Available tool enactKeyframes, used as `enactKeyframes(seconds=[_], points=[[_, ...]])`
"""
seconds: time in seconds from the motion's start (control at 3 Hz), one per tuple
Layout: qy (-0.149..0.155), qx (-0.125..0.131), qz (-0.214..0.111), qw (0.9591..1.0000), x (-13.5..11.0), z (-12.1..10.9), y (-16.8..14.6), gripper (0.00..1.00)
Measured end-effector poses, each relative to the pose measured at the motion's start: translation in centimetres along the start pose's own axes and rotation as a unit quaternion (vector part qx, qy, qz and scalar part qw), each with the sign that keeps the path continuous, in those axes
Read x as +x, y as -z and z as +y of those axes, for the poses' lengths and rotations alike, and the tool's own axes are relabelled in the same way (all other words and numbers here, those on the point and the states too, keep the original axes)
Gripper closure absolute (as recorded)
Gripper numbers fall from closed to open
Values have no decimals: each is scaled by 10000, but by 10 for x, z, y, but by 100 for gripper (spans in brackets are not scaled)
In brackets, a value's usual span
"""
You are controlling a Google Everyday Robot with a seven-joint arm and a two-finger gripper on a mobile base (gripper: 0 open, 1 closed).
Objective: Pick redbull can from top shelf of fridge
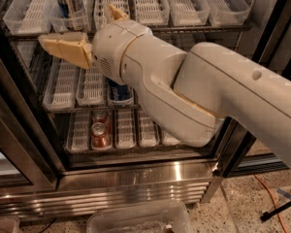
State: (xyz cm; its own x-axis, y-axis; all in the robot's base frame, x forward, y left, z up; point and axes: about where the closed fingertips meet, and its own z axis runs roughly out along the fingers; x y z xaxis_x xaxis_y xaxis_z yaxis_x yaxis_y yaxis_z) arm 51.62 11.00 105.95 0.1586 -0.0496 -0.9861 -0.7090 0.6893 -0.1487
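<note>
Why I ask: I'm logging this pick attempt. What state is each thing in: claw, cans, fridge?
claw: open, at the front of the top shelf, holding nothing
redbull can: upright on the top shelf, not gripped
Pepsi can: upright on the middle shelf, partly hidden by the arm
red cans: upright on the bottom shelf
fridge: open, shelves exposed
</note>
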Motion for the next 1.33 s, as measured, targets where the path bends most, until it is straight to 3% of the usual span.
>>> enactKeyframes(seconds=[1.33], points=[[4, 0, 1, 10000, 0, 0, 0, 37]])
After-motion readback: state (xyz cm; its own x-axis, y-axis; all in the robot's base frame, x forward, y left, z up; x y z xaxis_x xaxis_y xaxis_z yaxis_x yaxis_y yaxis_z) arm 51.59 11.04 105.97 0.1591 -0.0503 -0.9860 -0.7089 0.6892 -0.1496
